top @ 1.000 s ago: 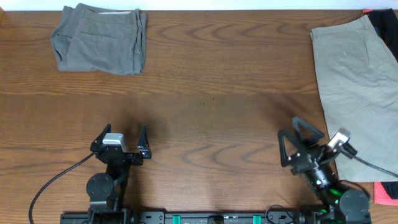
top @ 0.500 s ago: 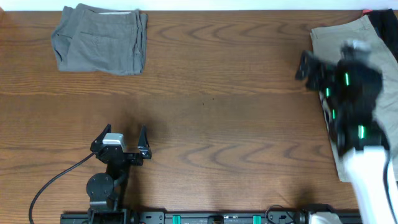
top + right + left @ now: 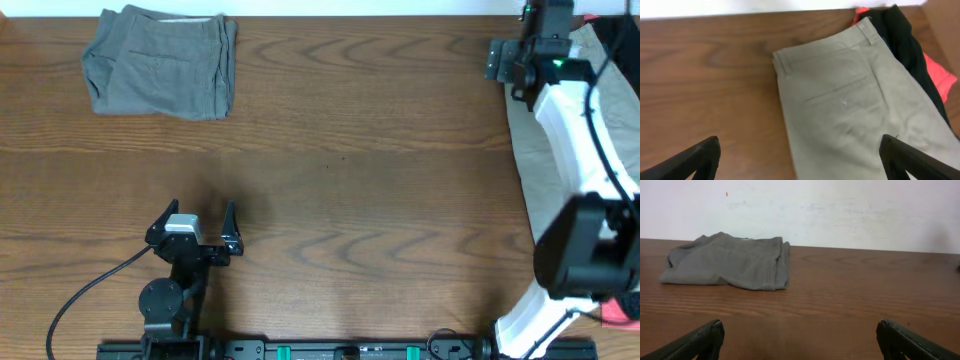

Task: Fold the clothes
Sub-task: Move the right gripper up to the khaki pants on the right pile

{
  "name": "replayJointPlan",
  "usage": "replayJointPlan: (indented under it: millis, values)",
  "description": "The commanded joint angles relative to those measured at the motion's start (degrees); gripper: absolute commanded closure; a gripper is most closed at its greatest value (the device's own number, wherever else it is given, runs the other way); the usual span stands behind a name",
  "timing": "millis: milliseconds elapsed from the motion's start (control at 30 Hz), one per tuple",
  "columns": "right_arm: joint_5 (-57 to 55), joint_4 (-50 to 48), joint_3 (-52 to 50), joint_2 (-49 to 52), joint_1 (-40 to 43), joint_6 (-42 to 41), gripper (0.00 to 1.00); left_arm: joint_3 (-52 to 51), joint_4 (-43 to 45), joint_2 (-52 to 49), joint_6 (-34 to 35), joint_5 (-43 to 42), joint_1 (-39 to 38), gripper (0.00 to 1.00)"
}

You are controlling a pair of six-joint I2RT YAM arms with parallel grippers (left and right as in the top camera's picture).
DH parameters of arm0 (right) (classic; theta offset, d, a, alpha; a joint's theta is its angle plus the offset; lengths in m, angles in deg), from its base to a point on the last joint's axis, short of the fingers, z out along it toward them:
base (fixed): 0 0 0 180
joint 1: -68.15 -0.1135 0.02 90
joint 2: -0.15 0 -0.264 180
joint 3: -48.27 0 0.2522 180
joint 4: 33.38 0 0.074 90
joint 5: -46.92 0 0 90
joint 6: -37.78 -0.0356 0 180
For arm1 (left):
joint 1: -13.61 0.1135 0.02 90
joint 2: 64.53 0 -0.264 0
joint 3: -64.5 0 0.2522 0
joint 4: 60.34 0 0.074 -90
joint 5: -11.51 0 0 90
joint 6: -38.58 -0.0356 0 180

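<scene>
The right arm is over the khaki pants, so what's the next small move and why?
Probably lower the right gripper onto the waistband corner of the khaki pants and close there. Its fingers are open above the cloth, holding nothing, and the pants lie flat, unfolded, over black and red clothes.

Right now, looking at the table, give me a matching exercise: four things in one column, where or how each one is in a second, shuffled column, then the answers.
Things:
1. grey garment
2. khaki trousers
3. black garment
4. left gripper

Place or state:
A. open, over bare wood near the front edge
B. lying flat along the right side of the table
C. folded, at the far left corner
D. showing beside the trousers, next to red cloth

Pairs: 1-C, 2-B, 3-D, 4-A.
</scene>
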Motion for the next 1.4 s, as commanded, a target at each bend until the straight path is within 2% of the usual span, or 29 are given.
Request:
replayJointPlan:
  millis: [0, 267, 800, 933, 1133, 1267, 1367]
  values:
    - [-3.7, -2.1, 1.1, 5.2, 1.2, 6.5, 0.01, -1.0, -1.9, 0.3, -0.6, -0.6, -0.2, 0.02]
    - [-8.8, -10.3, 2.2, 14.9, 1.7, 10.1, 0.01, -1.0, -1.9, 0.3, -0.6, -0.6, -0.2, 0.02]
    - [-11.8, -12.1, 3.4, 25.3, 3.1, 10.7, 0.04, -1.0, -1.9, 0.3, -0.6, -0.6, -0.2, 0.02]
    - [-11.8, -12.2, 3.4, 25.5, 3.6, 9.0, 0.15, -1.0, -1.9, 0.3, -0.6, -0.6, -0.2, 0.02]
    - [-11.8, -12.3, 3.4, 25.3, 3.7, 4.0, 0.51, -1.0, -1.9, 0.3, -0.6, -0.6, -0.2, 0.02]
    - [-11.9, -11.9, 3.4, 24.5, 3.6, -1.3, 0.64, -1.0, -1.9, 0.3, -0.6, -0.6, -0.2, 0.02]
    - [-12.0, -11.2, 3.4, 22.7, 3.5, -4.0, 0.79, -1.0, -1.9, 0.3, -0.6, -0.6, -0.2, 0.02]
